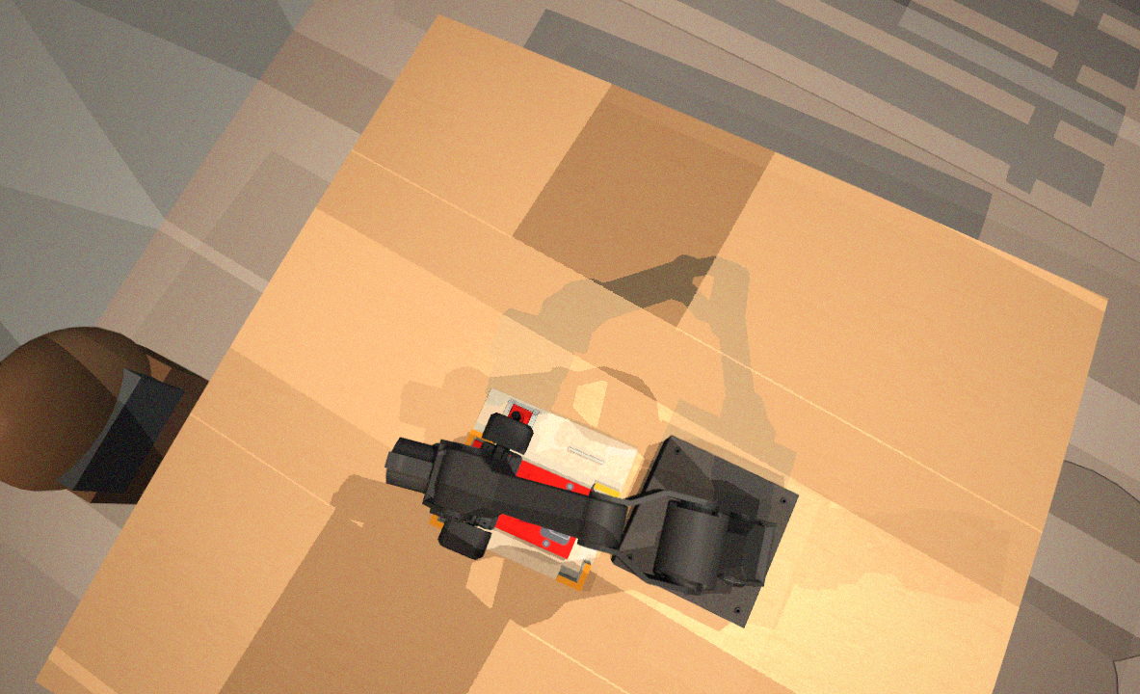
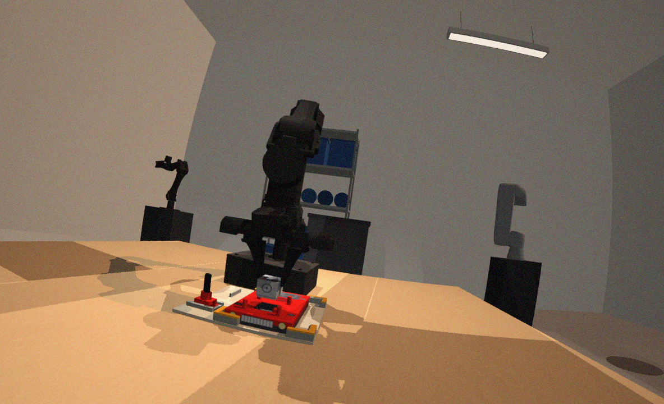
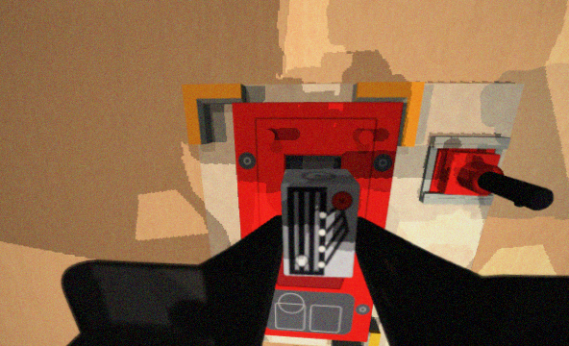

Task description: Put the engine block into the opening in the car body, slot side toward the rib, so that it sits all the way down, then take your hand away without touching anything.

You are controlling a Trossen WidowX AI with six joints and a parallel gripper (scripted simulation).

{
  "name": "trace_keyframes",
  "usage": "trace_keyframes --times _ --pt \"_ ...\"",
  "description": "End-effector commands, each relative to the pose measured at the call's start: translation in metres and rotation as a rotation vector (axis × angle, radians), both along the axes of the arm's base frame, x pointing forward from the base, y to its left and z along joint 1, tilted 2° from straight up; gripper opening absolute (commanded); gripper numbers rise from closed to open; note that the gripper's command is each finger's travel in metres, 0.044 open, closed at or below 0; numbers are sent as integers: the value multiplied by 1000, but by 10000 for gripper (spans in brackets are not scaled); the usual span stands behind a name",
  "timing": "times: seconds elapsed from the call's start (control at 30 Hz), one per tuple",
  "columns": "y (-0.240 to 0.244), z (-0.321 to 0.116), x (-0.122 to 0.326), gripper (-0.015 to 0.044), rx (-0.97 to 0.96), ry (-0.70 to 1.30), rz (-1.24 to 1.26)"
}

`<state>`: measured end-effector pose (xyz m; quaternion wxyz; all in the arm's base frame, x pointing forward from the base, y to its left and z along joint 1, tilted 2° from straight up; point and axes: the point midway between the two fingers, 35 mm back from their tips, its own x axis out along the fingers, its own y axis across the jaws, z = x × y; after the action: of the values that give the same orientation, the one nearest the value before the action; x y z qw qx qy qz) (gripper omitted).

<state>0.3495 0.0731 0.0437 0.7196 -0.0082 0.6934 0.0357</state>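
Note:
The grey engine block (image 2: 269, 287) (image 3: 319, 226) is held upright between the fingertips of my gripper (image 2: 269, 281) (image 3: 317, 224), which is shut on it. The block is above the red car body (image 1: 539, 544) (image 2: 293, 303) (image 3: 265, 192). In the wrist view it covers most of the dark opening (image 3: 312, 161), whose far edge shows beyond it. In the exterior view part of the opening (image 2: 265, 306) shows in front of and below the block. The rib and the block's slot are hidden. In the top view the arm hides the block and the fingertips.
The car body sits on a pale base plate (image 1: 582, 448) (image 3: 217, 192) with orange corner guides (image 2: 301, 330) (image 3: 219, 91). A red piece with an upright black handle (image 2: 207, 286) (image 3: 515, 191) stands in a holder beside the body. The arm's base (image 1: 729, 518) is behind the plate.

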Motion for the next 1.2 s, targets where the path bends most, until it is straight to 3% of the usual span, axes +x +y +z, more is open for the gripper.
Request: trace_keyframes --times 0.0,0.6,1.17 --pt "1 1 2 160 4 -4 16" --pt "1 -1 2 160 8 1 -90" --pt "2 -3 2 160 5 -2 -18"
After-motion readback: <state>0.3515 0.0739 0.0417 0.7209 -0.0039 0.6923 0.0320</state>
